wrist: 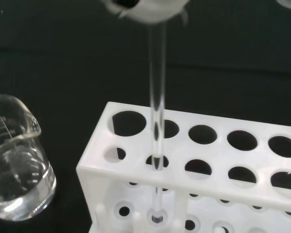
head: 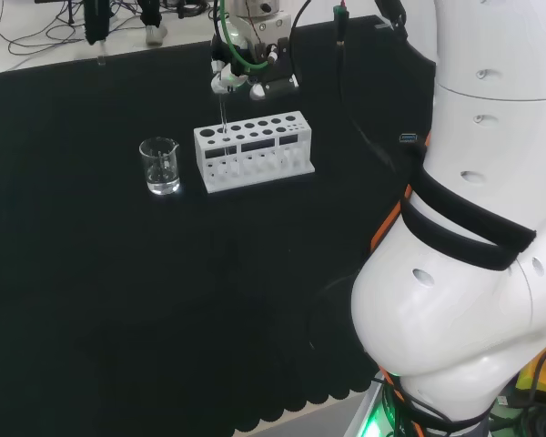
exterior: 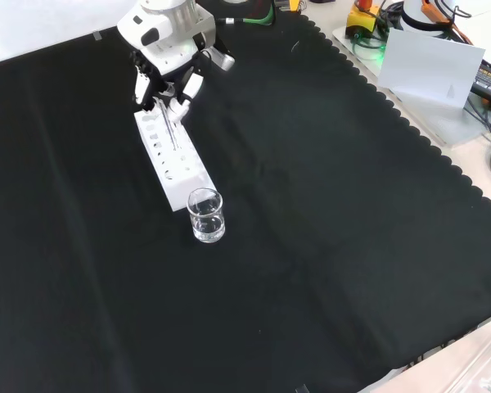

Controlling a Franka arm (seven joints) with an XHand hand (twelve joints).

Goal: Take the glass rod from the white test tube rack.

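From the head view, the nearest stretch of the desk [head: 118, 319] lay bare under its black cloth. Farther in, a small clear beaker [head: 160, 166] stood with a little clear liquid in it, just beside the left end of the white rack [head: 255, 151]. In the front view the same beaker [exterior: 206, 215] stood at the near end of the rack [exterior: 170, 155], close to it but apart.

The glass rod [head: 224, 116] stood upright in a hole near the rack's beaker end. The wrist view showed the rod [wrist: 157, 121] passing down through a hole in the rack's [wrist: 194, 165] top plate, in the row on the camera's side, with its lower tip resting at the base below.

Above the rack's far side hung the hand [head: 233, 80], with its fingers [exterior: 177, 105] curled in around the top of the rod [exterior: 173, 131], pinching it. Beyond the hand, near the desk's far edge, cables lay on the pale floor.
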